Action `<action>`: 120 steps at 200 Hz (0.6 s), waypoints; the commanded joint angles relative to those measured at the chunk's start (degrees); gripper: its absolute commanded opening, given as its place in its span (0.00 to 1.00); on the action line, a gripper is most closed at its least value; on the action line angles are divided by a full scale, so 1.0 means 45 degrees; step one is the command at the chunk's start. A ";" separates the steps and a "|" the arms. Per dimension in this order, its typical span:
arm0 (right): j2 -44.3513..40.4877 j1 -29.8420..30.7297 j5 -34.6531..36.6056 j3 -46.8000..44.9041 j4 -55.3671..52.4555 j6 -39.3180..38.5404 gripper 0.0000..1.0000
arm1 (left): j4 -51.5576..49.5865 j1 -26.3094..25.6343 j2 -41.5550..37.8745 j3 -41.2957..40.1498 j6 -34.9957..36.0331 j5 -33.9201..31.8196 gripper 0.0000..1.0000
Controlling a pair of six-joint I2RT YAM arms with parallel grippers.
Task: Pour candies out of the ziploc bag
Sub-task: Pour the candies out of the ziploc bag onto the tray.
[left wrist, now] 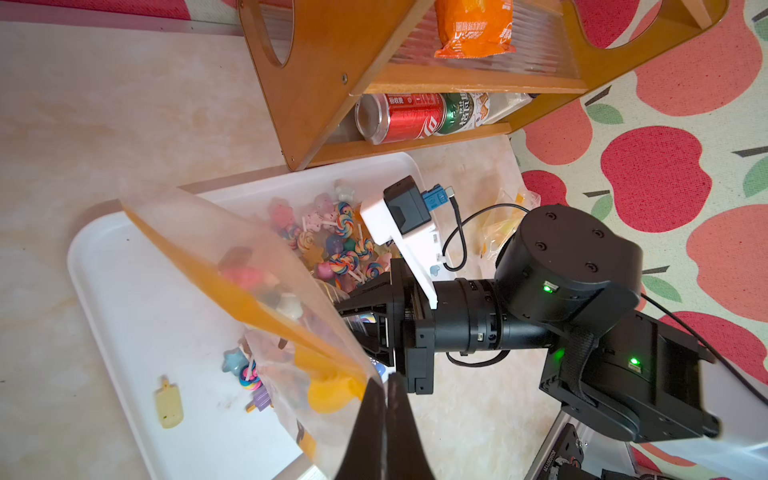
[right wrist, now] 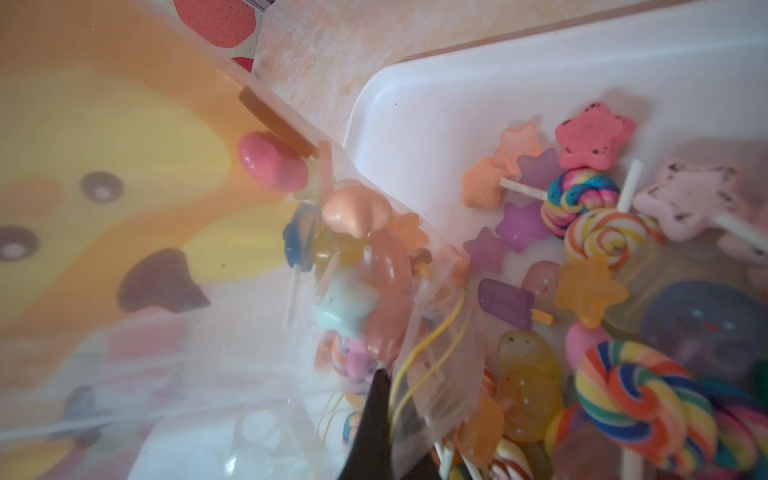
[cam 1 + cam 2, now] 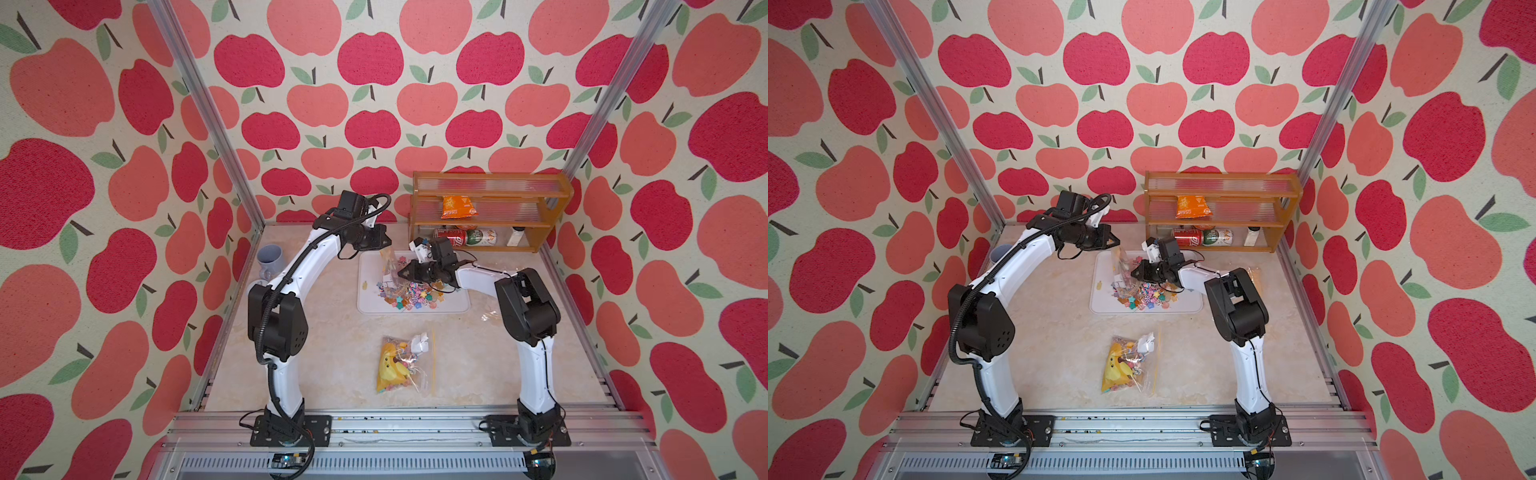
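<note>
Nearest on the worktop [image 3: 316, 353] lies a second bag [image 3: 401, 365], flat, with a yellow face-printed item and small pieces inside. Beyond it is a white tray [image 3: 370, 305]. Most candies [image 3: 415, 293] are heaped on it: swirl lollipops, stars and ice-pop shapes. One pale yellow ice-pop piece [image 1: 169, 405] lies apart from the heap. The bag [image 3: 390, 270] slants above the tray with a few candies inside. The left fingers [image 1: 374, 399] are pinched tight on its upper end. The right fingers [image 2: 378, 386] are closed on its lower end by the thin yellow zip line. A grey cup [image 3: 270, 259] stands far left. At the back, a wooden shelf [image 3: 490, 193] holds an orange packet [image 3: 457, 208], a red can [image 1: 399, 118] with white script and a green can [image 1: 461, 112] with Chinese characters, none clearly readable.
</note>
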 commanded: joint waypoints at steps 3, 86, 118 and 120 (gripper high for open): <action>-0.0743 -0.0017 0.0133 0.0006 -0.0094 0.0041 0.03 | -0.0260 -0.0063 -0.0630 0.0745 0.0345 -0.0111 0.00; -0.1857 -0.0240 0.0380 -0.0527 -0.0174 -0.0168 0.03 | -0.0625 -0.0196 -0.0843 0.1110 0.0501 -0.0317 0.00; -0.2161 -0.0478 0.0498 -0.0907 -0.0198 -0.0368 0.03 | -0.0542 -0.0324 -0.0860 0.0902 0.0560 -0.0481 0.00; -0.2163 -0.0507 0.0483 -0.0911 -0.0199 -0.0369 0.03 | -0.0554 -0.0342 -0.0854 0.0895 0.0575 -0.0512 0.00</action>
